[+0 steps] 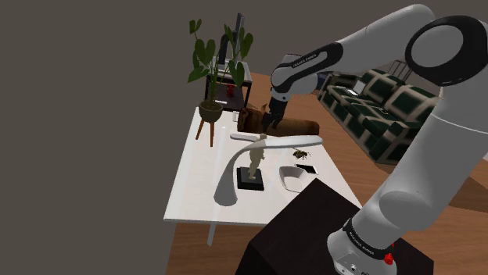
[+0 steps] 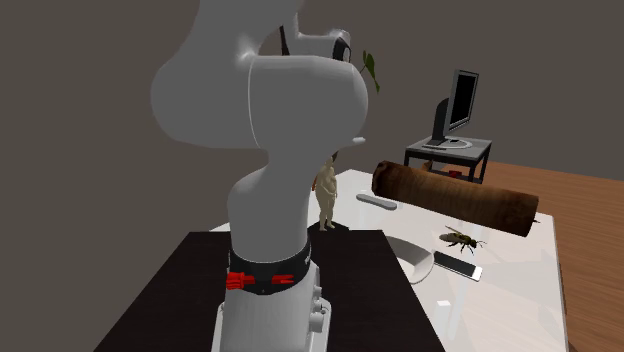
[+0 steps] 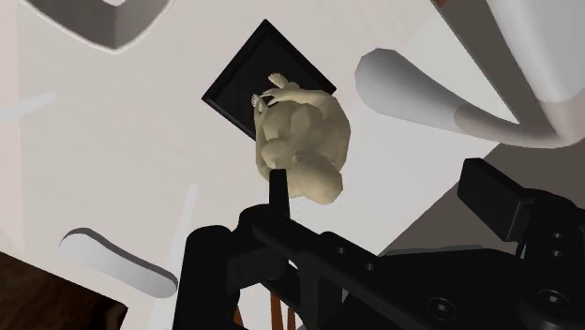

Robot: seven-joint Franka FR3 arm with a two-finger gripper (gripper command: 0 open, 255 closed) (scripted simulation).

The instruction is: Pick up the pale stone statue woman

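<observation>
The pale stone statue of a woman [image 1: 255,158] stands upright on a black square base [image 1: 250,183] near the middle of the white table [image 1: 195,180]. It also stands beyond the arm's white body, statue [image 2: 326,195]. My gripper [image 1: 271,123] hangs above it and a little further back, not touching it. In the wrist view the statue [image 3: 302,141] is seen from above on its base [image 3: 246,82]. My gripper [image 3: 380,183] is open, and the statue's head lies just beyond one fingertip [image 3: 278,183] rather than between the two.
A white curved desk lamp [image 1: 274,142] arches over the statue. A brown log [image 2: 455,197], a bee figure [image 2: 460,238] and a phone [image 2: 457,265] lie nearby. A potted plant [image 1: 211,78] stands at the table's far end, and a sofa [image 1: 375,101] is beyond.
</observation>
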